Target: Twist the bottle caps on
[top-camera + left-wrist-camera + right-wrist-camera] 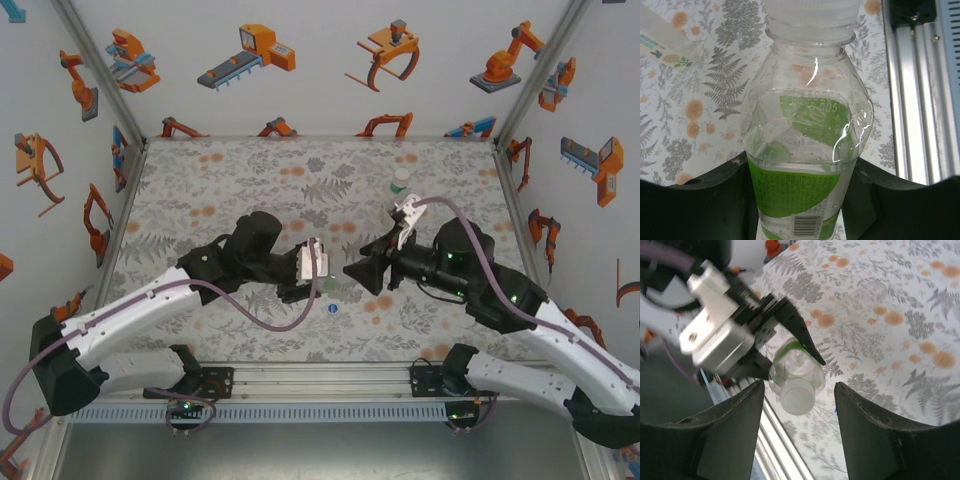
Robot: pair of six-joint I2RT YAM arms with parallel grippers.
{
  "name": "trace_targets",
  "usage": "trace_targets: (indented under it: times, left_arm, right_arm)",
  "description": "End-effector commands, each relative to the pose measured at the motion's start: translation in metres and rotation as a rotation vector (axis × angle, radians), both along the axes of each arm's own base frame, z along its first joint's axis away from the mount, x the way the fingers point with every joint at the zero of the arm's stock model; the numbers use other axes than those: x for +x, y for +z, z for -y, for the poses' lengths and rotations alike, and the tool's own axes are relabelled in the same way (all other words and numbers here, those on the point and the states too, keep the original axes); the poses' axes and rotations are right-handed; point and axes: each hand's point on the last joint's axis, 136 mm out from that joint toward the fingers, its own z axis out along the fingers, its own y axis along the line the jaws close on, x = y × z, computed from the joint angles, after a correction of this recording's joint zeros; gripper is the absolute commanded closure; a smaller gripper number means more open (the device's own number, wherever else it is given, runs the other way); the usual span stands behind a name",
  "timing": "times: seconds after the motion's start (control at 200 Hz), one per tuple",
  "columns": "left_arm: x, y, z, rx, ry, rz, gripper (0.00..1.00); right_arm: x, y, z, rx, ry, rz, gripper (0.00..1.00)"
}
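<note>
Here's the green-label bottle (805, 150): clear, thin-walled plastic, dimpled and creased at the shoulder, with glare streaks on it and a printed green wrap with a barcode lower down. A white cap (812, 12) sits on its neck, ribbed and matte, right against the collar ring. How far it is threaded on can't be told.

The bottle is off the mat, lying roughly level at the middle of the table. The left gripper (801, 190) is clamped on the labelled body, with a dark finger pressed to each side. From the other end, the right gripper (799, 386) frames the cap. Its black jaws stand apart, with a gap showing on both sides and no contact.

Below, on the fern-and-orange-spot mat (220, 180), a small blue cap (332, 309) lies loose near the front edge, just under the two grippers. A second clear bottle (865, 292) lies on its side farther out on the mat. A green-tinted bottle (400, 182) stands upright toward the back right. A ribbed aluminium rail (920, 90) runs along the near edge.
</note>
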Motion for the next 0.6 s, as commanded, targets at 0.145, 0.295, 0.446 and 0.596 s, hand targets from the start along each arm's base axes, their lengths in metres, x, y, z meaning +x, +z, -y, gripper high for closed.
trace_targets:
  times: [0.145,0.295,0.446,0.596]
  left_arm:
    - [-0.032,0.019,-0.005,-0.028,-0.116,-0.079,1.0]
    - [-0.037,0.019,-0.005,-0.027,-0.129,-0.103,1.0]
    - [-0.039,0.019,-0.005,-0.028,-0.136,-0.117,1.0]
    - [-0.039,0.017,-0.006,-0.024,-0.131,-0.126,1.0]
  right_arm:
    - [-0.06,-0.006,-0.007,-0.203,0.463,0.401,0.34]
    - [-0.071,-0.014,-0.012,-0.224,0.581,0.505,0.31]
    - [-0.07,-0.023,-0.019,-0.248,0.629,0.531,0.33]
    - [-0.067,-0.026,-0.024,-0.243,0.633,0.541,0.4]
